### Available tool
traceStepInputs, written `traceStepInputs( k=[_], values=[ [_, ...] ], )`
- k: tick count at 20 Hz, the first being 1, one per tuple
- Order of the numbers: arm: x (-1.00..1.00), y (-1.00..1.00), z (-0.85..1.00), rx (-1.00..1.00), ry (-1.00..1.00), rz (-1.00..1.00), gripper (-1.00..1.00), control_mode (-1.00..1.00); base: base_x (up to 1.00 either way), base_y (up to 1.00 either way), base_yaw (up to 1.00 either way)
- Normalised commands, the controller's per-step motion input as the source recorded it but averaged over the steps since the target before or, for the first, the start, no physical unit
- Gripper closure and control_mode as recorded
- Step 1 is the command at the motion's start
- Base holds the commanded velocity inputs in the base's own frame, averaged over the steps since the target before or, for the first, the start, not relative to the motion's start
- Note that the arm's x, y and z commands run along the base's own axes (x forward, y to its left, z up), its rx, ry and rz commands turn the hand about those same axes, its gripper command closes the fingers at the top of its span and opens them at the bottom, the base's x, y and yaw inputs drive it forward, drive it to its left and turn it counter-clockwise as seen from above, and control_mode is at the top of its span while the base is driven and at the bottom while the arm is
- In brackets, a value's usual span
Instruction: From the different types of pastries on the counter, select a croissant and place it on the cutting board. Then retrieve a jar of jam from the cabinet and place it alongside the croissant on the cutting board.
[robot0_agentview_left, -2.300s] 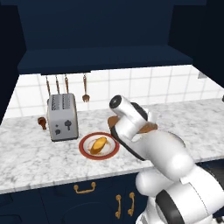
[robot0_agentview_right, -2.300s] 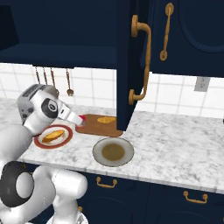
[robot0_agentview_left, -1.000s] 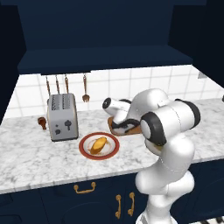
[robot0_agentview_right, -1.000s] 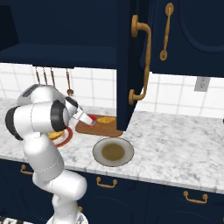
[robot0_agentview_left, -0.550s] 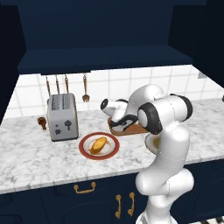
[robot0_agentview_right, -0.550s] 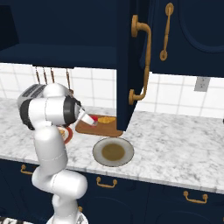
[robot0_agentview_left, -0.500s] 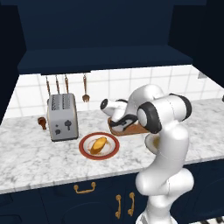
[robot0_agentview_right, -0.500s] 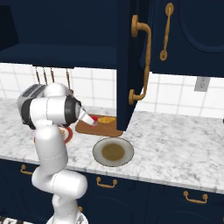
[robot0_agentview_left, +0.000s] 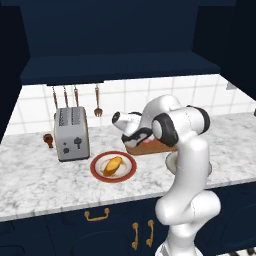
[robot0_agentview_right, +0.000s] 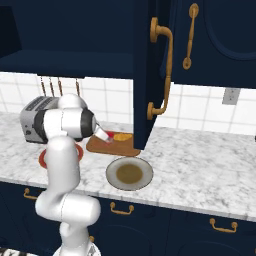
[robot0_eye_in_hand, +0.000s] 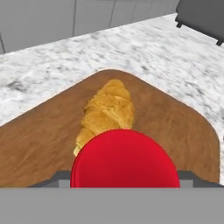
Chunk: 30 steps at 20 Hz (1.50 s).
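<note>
Pincer (robot0_agentview_right: 106, 135) pinching jar of jam (robot0_eye_in_hand: 125, 159) by its red lid, low over cutting board (robot0_eye_in_hand: 183, 124) on counter (robot0_agentview_right: 200, 160), croissant (robot0_eye_in_hand: 107, 112) lying just beyond the jar.

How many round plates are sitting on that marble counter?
2. A red-rimmed plate holding a yellow pastry sits in front of the toaster; a grey plate with a brown centre sits just in front of the cutting board. The arm may hide others.

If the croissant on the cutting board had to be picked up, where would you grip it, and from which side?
Grip the croissant across its thick middle, from above. It lies flat on the cutting board and tapers toward the ends, so the middle gives the fingers most to close on.
</note>
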Motion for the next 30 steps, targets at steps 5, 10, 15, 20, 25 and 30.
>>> traceStepInputs(
  k=[5, 10, 15, 20, 25, 30],
  values=[
    [0.30, 0.06, -0.23, 0.00, -0.03, -0.02, -1.00, -1.00, 0.00, 0.00, 0.00],
    [-0.56, -0.21, 0.22, 0.01, -0.18, -0.02, -1.00, -1.00, 0.00, 0.00, 0.00],
    [-1.00, -0.22, 0.43, 0.00, -0.26, 0.00, -1.00, -1.00, 0.00, 0.00, 0.00],
    [-0.93, -0.03, 0.19, 0.00, -0.22, 0.00, -1.00, -1.00, 0.00, 0.00, 0.00],
    [-0.92, 0.00, 0.13, 0.00, -0.30, 0.00, -1.00, -1.00, 0.00, 0.00, 0.00],
    [-1.00, 0.00, 0.20, 0.00, -0.32, 0.01, -1.00, -1.00, 0.00, 0.00, 0.00]
  ],
)
